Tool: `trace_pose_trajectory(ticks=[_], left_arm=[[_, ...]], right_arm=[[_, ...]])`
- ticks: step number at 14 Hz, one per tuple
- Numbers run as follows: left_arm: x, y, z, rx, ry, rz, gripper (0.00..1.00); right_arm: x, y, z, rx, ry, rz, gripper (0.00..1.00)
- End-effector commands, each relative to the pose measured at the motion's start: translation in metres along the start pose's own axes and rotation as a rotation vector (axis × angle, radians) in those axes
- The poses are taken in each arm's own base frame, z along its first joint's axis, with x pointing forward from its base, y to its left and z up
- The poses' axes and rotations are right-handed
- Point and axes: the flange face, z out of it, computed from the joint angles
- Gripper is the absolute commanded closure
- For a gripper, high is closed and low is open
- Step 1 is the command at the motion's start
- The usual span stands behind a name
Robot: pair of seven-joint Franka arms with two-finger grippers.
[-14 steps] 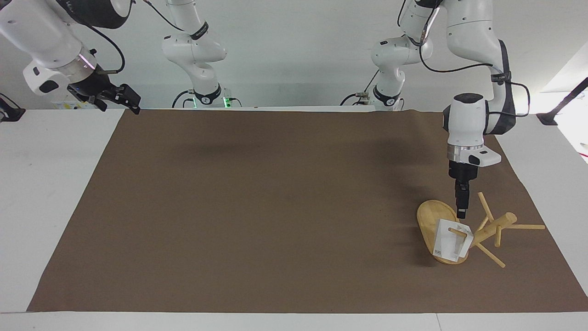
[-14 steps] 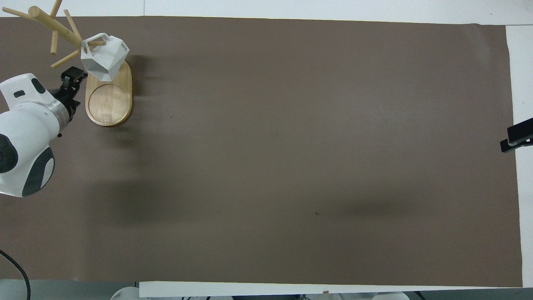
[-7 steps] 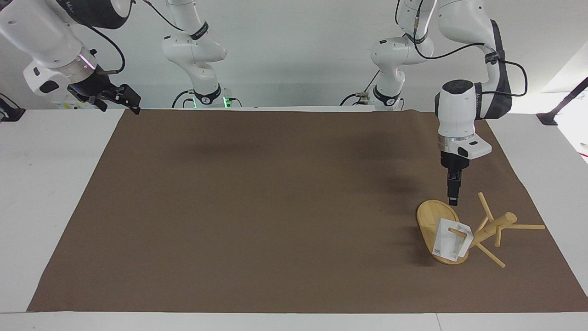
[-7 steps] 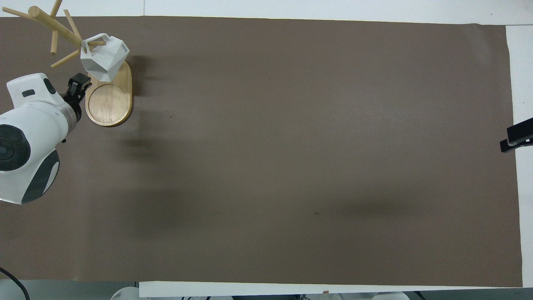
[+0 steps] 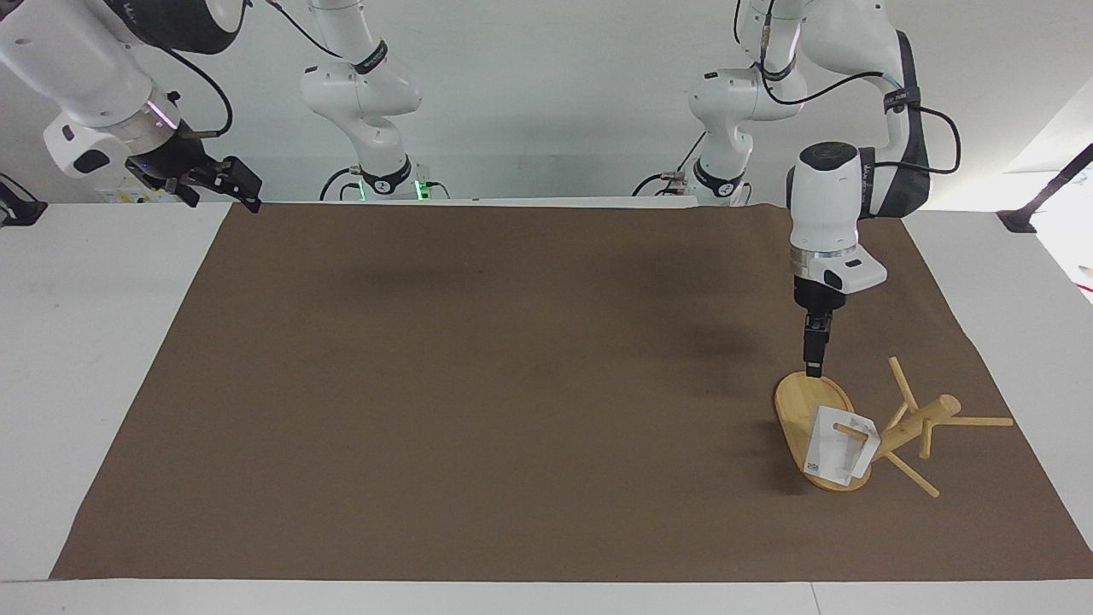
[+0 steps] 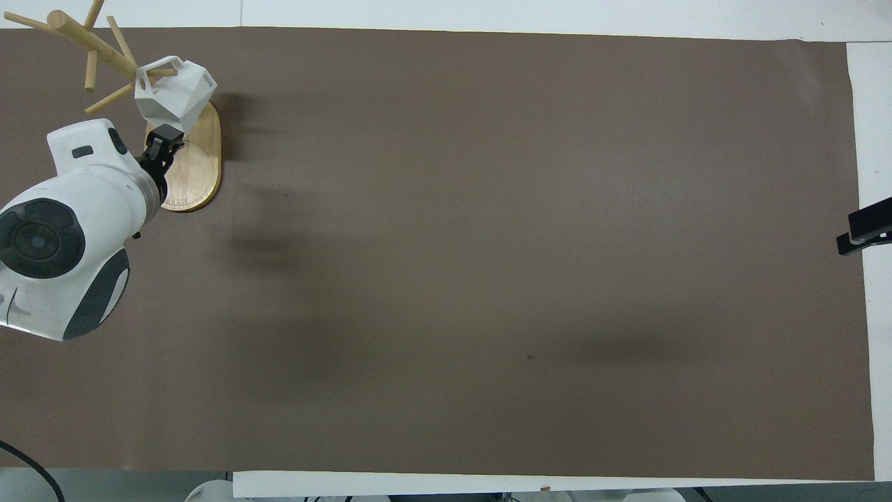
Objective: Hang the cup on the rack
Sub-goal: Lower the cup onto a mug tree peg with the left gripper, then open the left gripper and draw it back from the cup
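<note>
White walls stand at the robots' end of a white table (image 5: 102,342), and a large brown mat (image 5: 512,384) covers most of its top.

From the facing view I see the rack (image 5: 820,418) at the left arm's end of the mat. It stands upright: its oval base lies flat on the mat and its post rises from it, with the thin pegs pointing several ways. The cup (image 5: 841,457) hangs on one peg by its squared handle and is above the base. It carries a small dark marking near the bottom, but I cannot read it. The left gripper (image 5: 814,369) points down at a slant over the edge of the base that is nearer to the robots, apart from the cup. Its fingers are wide apart with nothing between them. The right gripper (image 5: 235,184) waits in the air at the right arm's end of the table, and I cannot tell how its fingers stand.

From the overhead view the left gripper (image 6: 162,148) covers part of the rack's (image 6: 198,174) base, just beside the cup (image 6: 174,97). The cup's marking shows as a few dark characters, not clear enough to read. Only a dark tip of the right gripper (image 6: 864,233) enters at the edge.
</note>
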Motion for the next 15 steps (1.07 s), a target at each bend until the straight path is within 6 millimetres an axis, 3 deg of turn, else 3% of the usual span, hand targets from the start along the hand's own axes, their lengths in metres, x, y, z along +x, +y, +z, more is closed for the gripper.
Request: trace_pose_trajectory(ticks=[1,3,6,8,13,15], left_arm=[[-0.007,0.008,-0.014,0.028,-0.017,0.018,0.01],[-0.008,0.007,-0.015,0.056,-0.063,0.066,0.01],[0.008,0.017,-0.047,0.101,-0.182,0.175,0.01],[0.026,0.011,-0.070,0.099,-0.259,0.269,0.01],[0.123,-0.019,-0.112,0.156,-0.386,0.503,0.00],[0.151,-0.032,-0.127,0.167,-0.419,0.567,0.00]], right_arm=[[-0.005,0.000,0.002,-0.006,0.011,0.007,0.00],[-0.005,0.000,0.001,-0.006,0.012,0.007,0.00],[-0.005,0.000,0.002,-0.006,0.011,0.007,0.00],[-0.005,0.000,0.001,-0.006,0.012,0.007,0.00],[-0.005,0.000,0.001,-0.006,0.012,0.007,0.00],[-0.005,0.000,0.001,-0.006,0.012,0.007,0.00]])
